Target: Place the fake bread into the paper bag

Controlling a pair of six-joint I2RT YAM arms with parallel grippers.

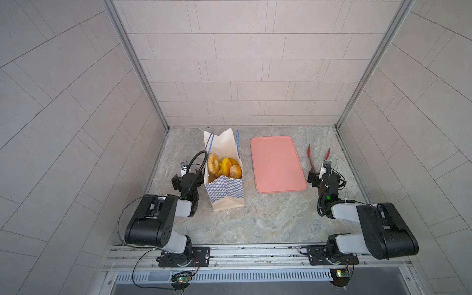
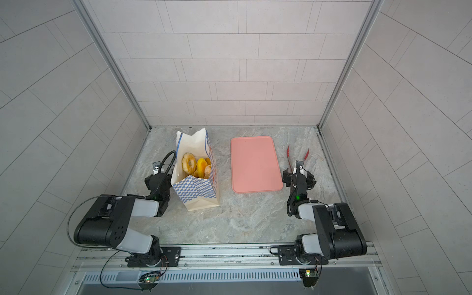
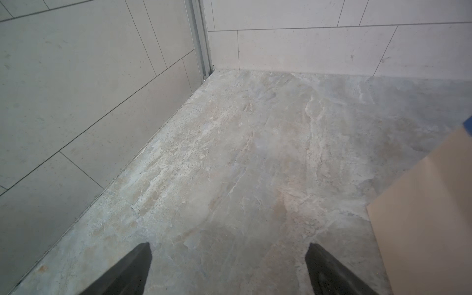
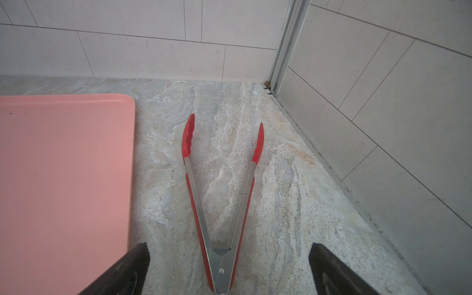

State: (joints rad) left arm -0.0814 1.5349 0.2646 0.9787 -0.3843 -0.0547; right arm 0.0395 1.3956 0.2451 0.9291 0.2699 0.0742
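The paper bag (image 1: 224,194) (image 2: 196,191) stands upright left of the middle, cream with a blue-white checker band and blue cord handles. Inside its open top lies the fake bread (image 1: 224,166) (image 2: 196,164): a ring doughnut, yellow-orange rolls and a pale bun. My left gripper (image 1: 184,167) (image 3: 229,246) hovers low just left of the bag, open and empty over bare stone; the bag's plain side (image 3: 421,217) shows at the edge of the left wrist view. My right gripper (image 1: 324,166) (image 4: 228,246) is at the right, open and empty.
A flat pink tray (image 1: 277,163) (image 4: 63,166) lies bare right of the bag. Red-tipped tongs (image 1: 309,155) (image 4: 193,184) lie spread open on the table beyond the right gripper, hinge end between its fingers' line. Tiled walls close three sides.
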